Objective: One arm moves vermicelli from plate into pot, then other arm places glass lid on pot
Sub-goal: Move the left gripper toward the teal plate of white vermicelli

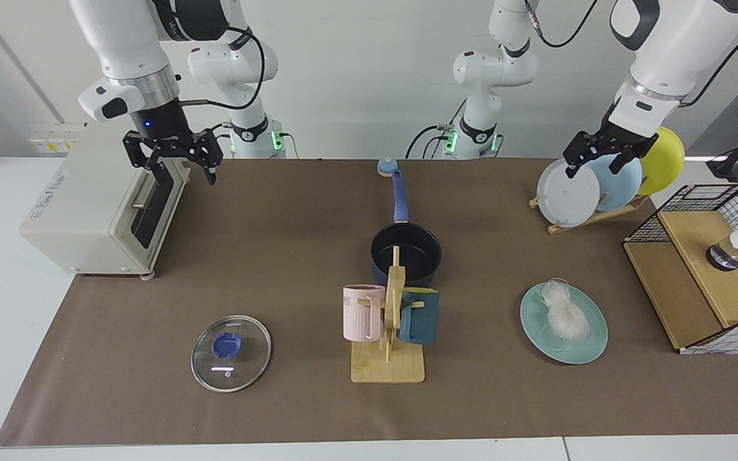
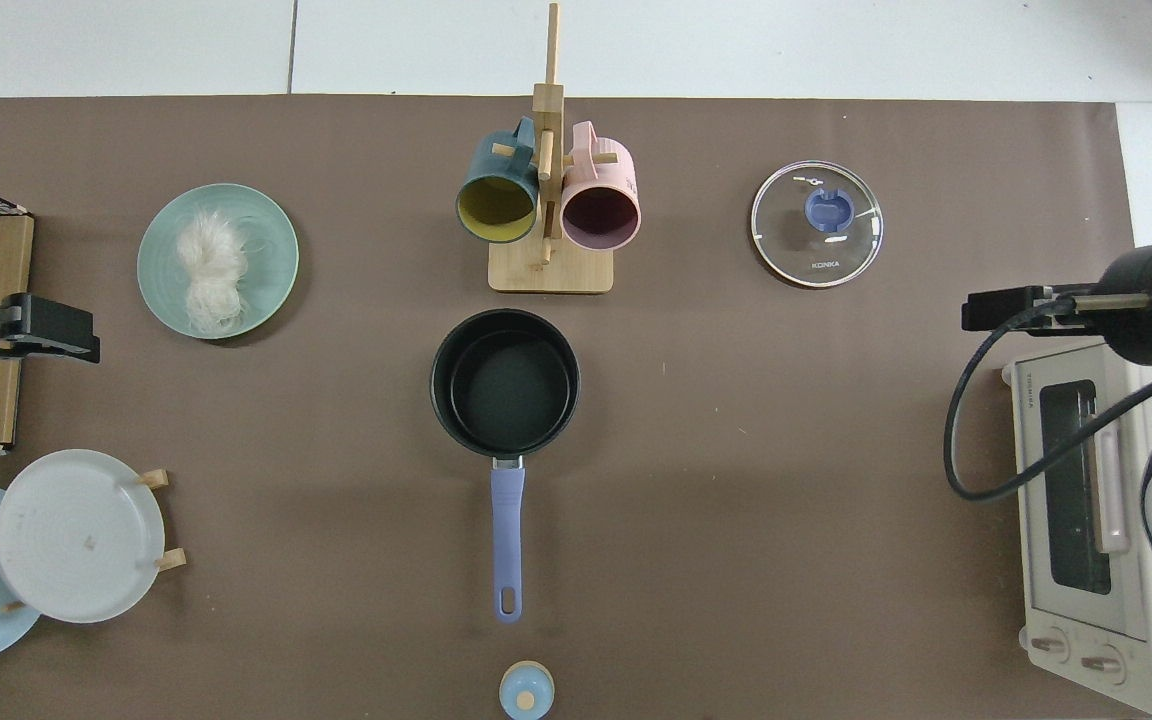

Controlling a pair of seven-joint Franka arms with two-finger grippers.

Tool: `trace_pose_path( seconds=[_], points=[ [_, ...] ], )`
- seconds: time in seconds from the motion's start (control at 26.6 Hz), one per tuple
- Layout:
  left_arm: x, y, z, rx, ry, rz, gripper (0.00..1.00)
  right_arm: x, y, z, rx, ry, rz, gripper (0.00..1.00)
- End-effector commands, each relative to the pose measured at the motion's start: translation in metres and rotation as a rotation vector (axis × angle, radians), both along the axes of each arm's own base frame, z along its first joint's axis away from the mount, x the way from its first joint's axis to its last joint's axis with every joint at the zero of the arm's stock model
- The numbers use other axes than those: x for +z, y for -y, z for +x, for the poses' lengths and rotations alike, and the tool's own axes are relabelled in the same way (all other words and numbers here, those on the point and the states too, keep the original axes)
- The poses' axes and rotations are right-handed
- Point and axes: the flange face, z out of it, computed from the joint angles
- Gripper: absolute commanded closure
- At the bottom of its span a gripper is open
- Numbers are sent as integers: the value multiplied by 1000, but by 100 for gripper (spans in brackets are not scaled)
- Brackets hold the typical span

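Nothing's moved yet: vermicelli (image 1: 564, 315) sits on the plate (image 1: 590, 346), the pot (image 1: 405, 254) is empty, and the left gripper (image 1: 599, 157), fingers spread like the waiting right gripper's (image 1: 180, 168), must descend to the noodles.

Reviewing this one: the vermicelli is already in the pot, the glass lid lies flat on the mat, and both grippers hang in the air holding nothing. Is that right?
Not quite. The vermicelli is on the plate, not in the pot, which the top view shows empty. The rest holds: the glass lid lies flat on the mat, and the left gripper and right gripper hang in the air holding nothing.
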Motion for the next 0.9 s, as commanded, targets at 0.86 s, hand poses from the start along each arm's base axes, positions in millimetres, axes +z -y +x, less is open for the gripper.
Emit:
trace_pose_path(
  seconds=[0.86],
  points=[
    [-10,-1,19,-48,85,-14,0,4,4,-2,17,5,21,0]
  ],
)
